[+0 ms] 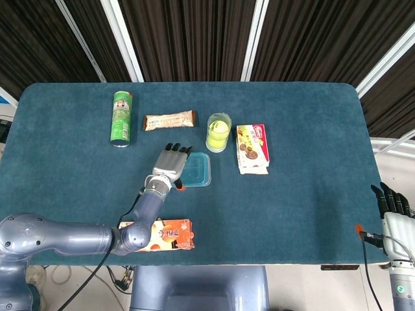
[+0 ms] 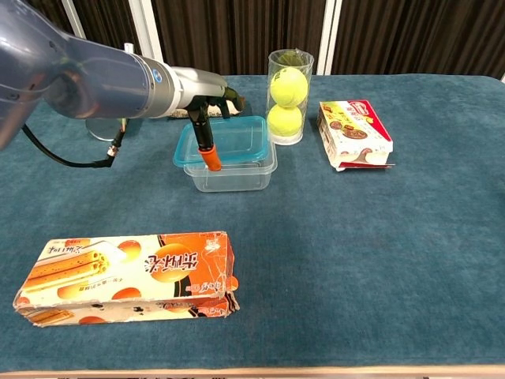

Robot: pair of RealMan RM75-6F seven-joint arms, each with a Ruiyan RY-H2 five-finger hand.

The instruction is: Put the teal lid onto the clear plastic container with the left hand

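- Chest view shows the left hand (image 2: 207,110) left of the frame's centre, holding the teal lid (image 2: 229,140) by its left edge, with the orange-tipped thumb (image 2: 210,157) lying down across the front of the lid.
- The lid sits over the clear plastic container (image 2: 233,175), roughly level but shifted a little to the left; its left edge overhangs the container's rim, and I cannot tell whether it is pressed home.
- Head view puts the same hand (image 1: 171,166) just left of centre, fingers reaching over the lid (image 1: 198,169), which hides nearly all of the container from above.
- The right hand (image 1: 391,207) hangs at the lower right edge of the head view, off the table (image 1: 305,194), fingers straight and apart, holding nothing.
- Judged from this, the step is seating the lid, and it is nearly done.
- To do it well, nudge the lid slightly rightward until all four edges line up with the rim, then press straight down.
- Let go only once the lid lies flat, drawing the thumb out sideways so it does not drag the lid or tip the light container.
- Keep the wrist clear of the tennis ball tube (image 2: 289,95), which stands just beside the container's upper right corner and could topple if bumped.
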